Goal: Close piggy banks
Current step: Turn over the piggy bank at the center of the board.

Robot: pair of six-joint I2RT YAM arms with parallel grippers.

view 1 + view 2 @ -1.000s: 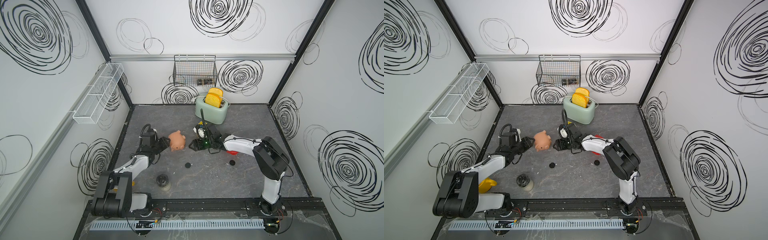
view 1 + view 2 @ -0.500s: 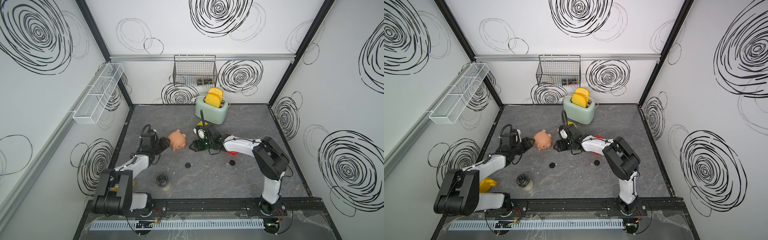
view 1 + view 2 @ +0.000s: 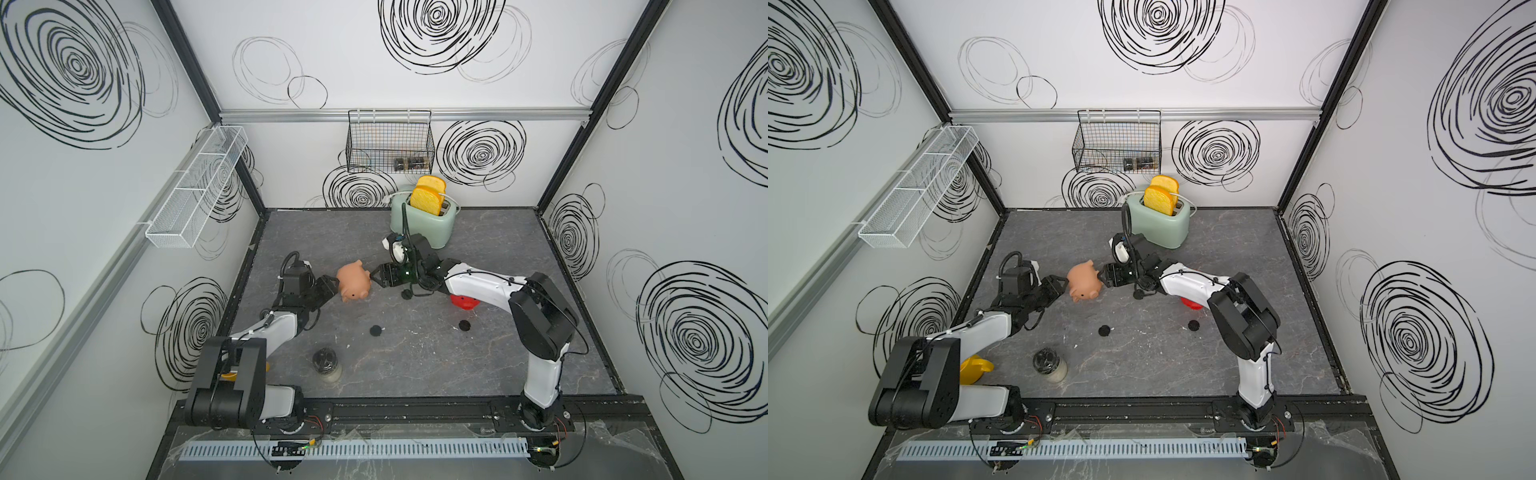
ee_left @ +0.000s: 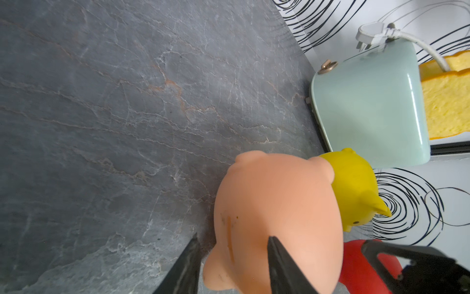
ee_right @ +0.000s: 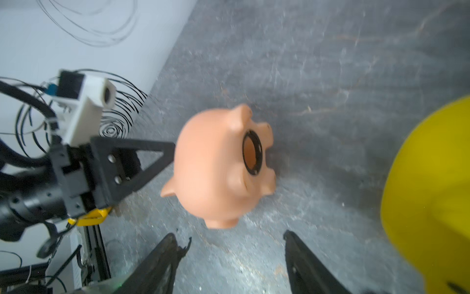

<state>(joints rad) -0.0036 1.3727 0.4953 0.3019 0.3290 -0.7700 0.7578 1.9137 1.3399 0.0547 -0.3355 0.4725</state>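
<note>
Starting with both top views: finding the pale pink rounded plastic piggy bank (image 3: 353, 284) lying on its side on the grey stone-patterned bench (image 3: 415, 365), right between the two claws. Seeing the left claw (image 3: 333, 286) touching its back and the right claw (image 3: 376, 279) just beside its belly side, so both about equally near. Noting the long axis, tail to snout, running across the line between the claws, with the snout pointing to the near edge. Noting also small black round plugs (image 3: 376, 330) lying loose on the bench, apart from the pig.

Going to the left wrist view: seeing the left claw's fingers (image 4: 279, 259) standing narrowly apart at the pink back, beside the coin slot; not being able to tell if pinching or only resting there. Seeing behind it the yellow plastic piggy bank (image 4: 353, 188) and the red plastic piggy bank (image 4: 363, 267).

Going to the right wrist view: finding the right claw (image 5: 236, 236) released, fingers wide, nothing between them, the pink pig straight ahead. Seeing the round belly hole (image 5: 251, 152), black-ringed, unplugged, turned slantwise to this claw. Judging the free right claw as better placed for bringing a plug.
</note>
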